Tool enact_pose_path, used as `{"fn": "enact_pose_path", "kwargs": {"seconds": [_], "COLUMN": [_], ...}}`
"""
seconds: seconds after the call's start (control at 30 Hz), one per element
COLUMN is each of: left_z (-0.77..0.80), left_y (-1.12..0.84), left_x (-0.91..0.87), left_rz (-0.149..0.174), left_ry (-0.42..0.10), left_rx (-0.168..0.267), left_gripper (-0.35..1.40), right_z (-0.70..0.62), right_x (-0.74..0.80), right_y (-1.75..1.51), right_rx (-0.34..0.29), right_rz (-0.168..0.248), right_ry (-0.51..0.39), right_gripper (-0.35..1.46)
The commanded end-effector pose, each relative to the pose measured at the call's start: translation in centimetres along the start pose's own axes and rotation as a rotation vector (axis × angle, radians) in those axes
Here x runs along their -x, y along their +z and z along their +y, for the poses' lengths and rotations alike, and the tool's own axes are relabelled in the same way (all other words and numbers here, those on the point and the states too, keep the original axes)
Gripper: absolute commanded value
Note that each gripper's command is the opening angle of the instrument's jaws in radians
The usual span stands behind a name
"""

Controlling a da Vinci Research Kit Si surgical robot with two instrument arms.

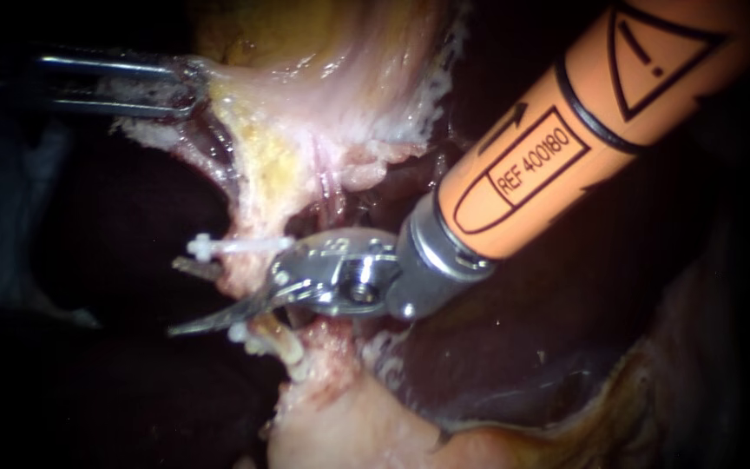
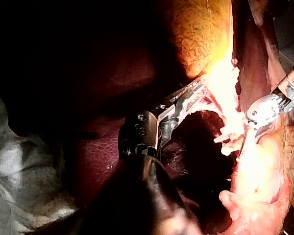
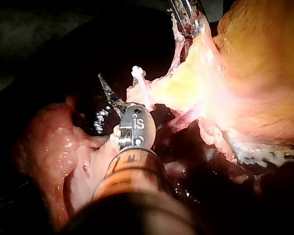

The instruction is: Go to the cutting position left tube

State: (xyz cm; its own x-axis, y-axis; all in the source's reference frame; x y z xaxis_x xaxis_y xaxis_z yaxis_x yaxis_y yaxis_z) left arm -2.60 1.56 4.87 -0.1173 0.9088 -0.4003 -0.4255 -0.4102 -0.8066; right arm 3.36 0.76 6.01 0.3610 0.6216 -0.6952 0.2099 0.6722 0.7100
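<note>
The dark liver (image 1: 514,339) lies close beneath the blades of your right instrument (image 1: 184,297), so driving in too deep could nick it. The jaws of your left instrument (image 1: 180,87) are clamped on the pale tissue sheet (image 1: 305,113), pulling it taut. If that grip slips, the tissue may slacken against the blades. Your right jaws stand open with a clear gap, and the clipped tube (image 1: 247,276) lies across that gap, one blade seemingly behind it. A white clip (image 1: 236,246) sits just outside one blade and further clips (image 1: 258,340) just outside the other. Drift either way and you risk closing on a clip instead of tube.
</note>
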Motion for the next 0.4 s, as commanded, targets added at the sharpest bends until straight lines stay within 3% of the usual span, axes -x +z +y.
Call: {"fn": "enact_pose_path", "kwargs": {"seconds": [0.03,0.4], "left_z": [0.00,-0.01], "left_y": [0.00,0.01], "left_x": [0.00,-0.01], "left_rz": [0.000,0.000], "left_ry": [0.000,0.000], "left_rx": [0.000,0.001], "left_gripper": [-0.35,-0.35], "right_z": [0.00,0.03], "right_x": [0.00,0.04], "right_y": [0.00,-0.01], "right_rx": [-0.001,0.000], "right_rz": [0.000,-0.001], "right_ry": [-0.001,-0.003], "right_gripper": [1.40,1.40]}}
